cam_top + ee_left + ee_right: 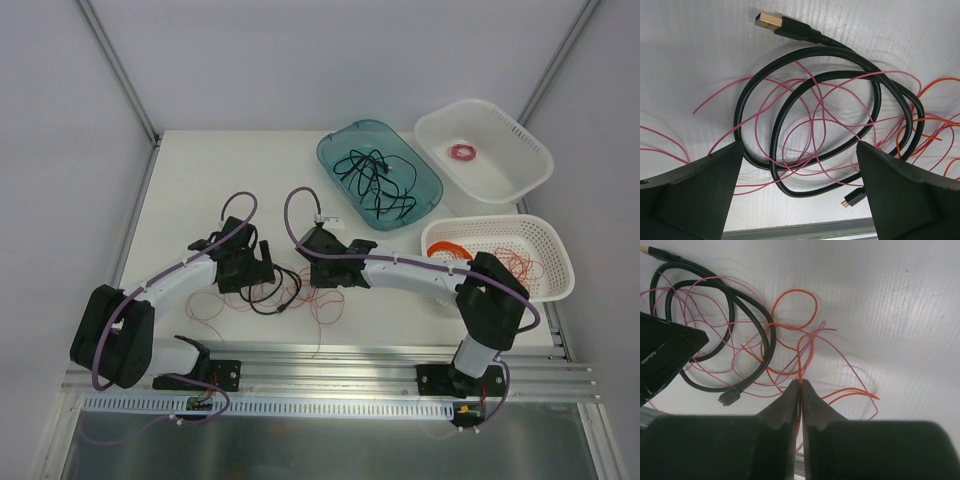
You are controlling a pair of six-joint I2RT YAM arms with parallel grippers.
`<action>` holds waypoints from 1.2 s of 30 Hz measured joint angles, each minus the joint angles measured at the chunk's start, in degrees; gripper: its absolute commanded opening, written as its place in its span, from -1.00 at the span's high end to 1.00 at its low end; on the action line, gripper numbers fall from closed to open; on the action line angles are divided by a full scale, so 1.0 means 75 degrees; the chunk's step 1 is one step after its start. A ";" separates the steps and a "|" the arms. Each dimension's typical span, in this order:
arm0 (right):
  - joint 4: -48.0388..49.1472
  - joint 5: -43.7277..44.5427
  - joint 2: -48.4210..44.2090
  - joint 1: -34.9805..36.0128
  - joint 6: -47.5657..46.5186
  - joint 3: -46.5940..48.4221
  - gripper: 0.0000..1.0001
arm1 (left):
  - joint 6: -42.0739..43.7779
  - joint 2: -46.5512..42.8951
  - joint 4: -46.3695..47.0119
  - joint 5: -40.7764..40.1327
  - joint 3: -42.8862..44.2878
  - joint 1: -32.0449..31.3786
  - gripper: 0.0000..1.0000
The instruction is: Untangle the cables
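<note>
While your left gripper hangs wide open over the cables tangled on the table, your right gripper pinches an orange wire at the tangle's edge.

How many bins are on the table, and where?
3, all on the right side. A teal tray at the back holds black cords; a white basket in the back corner holds a pink coil; a second white basket sits nearer, with red wires. None seems hidden.
</note>
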 measured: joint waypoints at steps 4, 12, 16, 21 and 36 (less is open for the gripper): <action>-0.0219 0.0149 -0.0216 0.0020 -0.0157 0.0017 0.99 | -0.0029 0.0201 0.0067 -0.0050 0.0015 0.0000 -0.89; -0.1338 0.0364 -0.1833 0.0029 -0.1518 0.1387 0.99 | -0.0131 0.0562 -0.0146 -0.0210 0.0259 0.0000 -0.62; -0.1714 0.0405 -0.2795 -0.0038 -0.2579 0.2550 0.99 | -0.0137 0.0740 -0.0303 -0.0356 0.0379 0.0000 -0.47; -0.1950 0.0411 -0.3864 -0.0475 -0.3730 0.3660 0.99 | -0.0134 0.0816 -0.0388 -0.0472 0.0428 0.0000 -0.40; -0.1947 0.1017 -0.6003 -0.1218 -0.5473 0.4252 0.99 | -0.0166 0.1070 -0.0533 -0.0557 0.0562 0.0417 -0.38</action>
